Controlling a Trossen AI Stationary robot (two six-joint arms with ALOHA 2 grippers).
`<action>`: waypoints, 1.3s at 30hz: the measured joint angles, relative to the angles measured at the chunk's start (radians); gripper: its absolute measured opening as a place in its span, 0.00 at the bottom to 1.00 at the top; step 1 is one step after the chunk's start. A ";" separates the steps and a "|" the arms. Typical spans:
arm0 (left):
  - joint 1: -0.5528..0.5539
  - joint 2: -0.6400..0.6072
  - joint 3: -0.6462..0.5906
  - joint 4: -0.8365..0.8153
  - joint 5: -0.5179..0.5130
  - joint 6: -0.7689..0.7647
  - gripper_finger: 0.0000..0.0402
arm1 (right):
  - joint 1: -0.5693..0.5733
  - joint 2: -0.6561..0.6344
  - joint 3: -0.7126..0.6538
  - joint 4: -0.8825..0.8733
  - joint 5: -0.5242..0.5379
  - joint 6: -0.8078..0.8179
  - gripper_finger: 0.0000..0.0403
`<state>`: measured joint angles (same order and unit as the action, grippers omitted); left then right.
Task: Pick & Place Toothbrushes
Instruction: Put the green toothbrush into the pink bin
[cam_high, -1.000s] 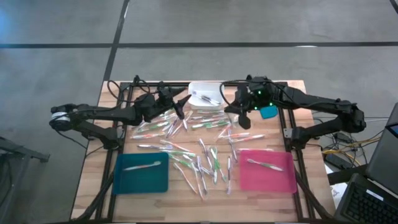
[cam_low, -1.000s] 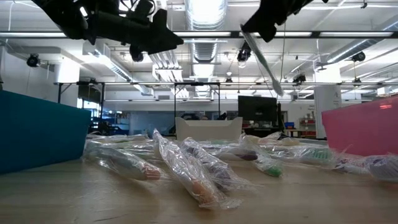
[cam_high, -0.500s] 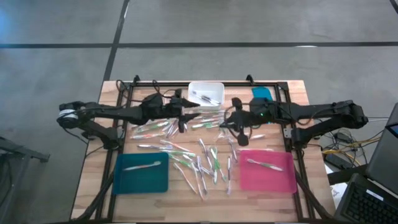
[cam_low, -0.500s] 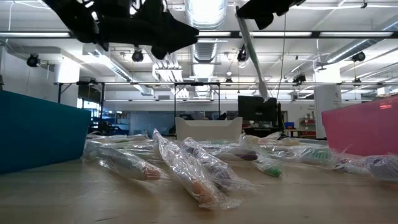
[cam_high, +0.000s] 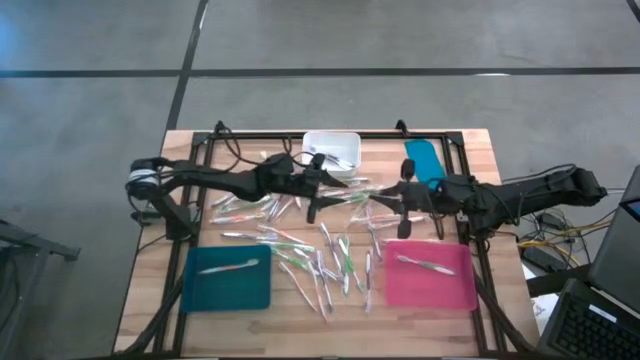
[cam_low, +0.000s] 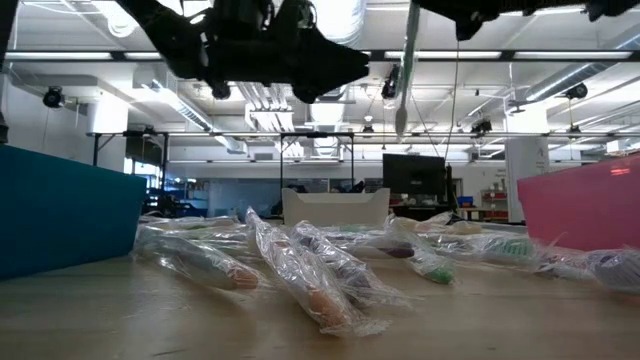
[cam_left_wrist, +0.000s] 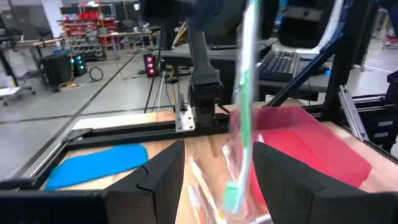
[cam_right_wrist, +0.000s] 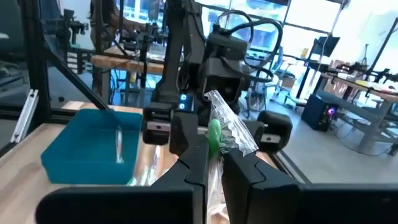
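Many wrapped toothbrushes (cam_high: 320, 250) lie loose on the wooden table between a teal tray (cam_high: 228, 278) and a pink tray (cam_high: 430, 275), each with one toothbrush in it. Over the table's middle my right gripper (cam_high: 397, 197) is shut on one green wrapped toothbrush (cam_low: 405, 75), which hangs high above the pile. My left gripper (cam_high: 316, 197) faces it, open. In the left wrist view that toothbrush (cam_left_wrist: 244, 106) stands between the left gripper's two fingers without plainly touching them. My right gripper pinches the wrapped toothbrush near its upper end (cam_right_wrist: 216, 138) between its two fingers. The fingers come level from the table's right and lie across it. A bit of wrapper sticks up above them. The toothbrush hangs upright below, green head down, clear of the table.
A small white bin (cam_high: 332, 150) with a few toothbrushes stands at the far middle. A blue flat thing (cam_high: 422, 162) lies at the far right. Black frame rails (cam_high: 200, 150) run along the table's far and side edges.
Both grippers have come from the far side toward the table's middle and turned level, facing each other. The left one has gone right and nearer. The toothbrush held by the right gripper has swung from slanting to hanging upright.
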<state>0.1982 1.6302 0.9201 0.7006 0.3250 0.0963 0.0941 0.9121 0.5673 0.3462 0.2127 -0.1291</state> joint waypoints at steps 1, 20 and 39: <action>-0.006 0.013 0.017 0.000 0.000 0.000 0.49 | 0.000 -0.013 -0.017 0.018 0.000 0.008 0.04; -0.033 0.192 0.219 -0.053 0.033 0.005 0.49 | 0.000 -0.059 -0.098 0.074 0.000 0.021 0.04; -0.067 0.192 0.230 -0.066 0.057 0.012 0.43 | 0.000 -0.035 -0.098 0.143 0.000 -0.014 0.04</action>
<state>0.1312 1.8217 1.1496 0.6347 0.3820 0.1085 0.0940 0.8773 0.4694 0.4894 0.2123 -0.1427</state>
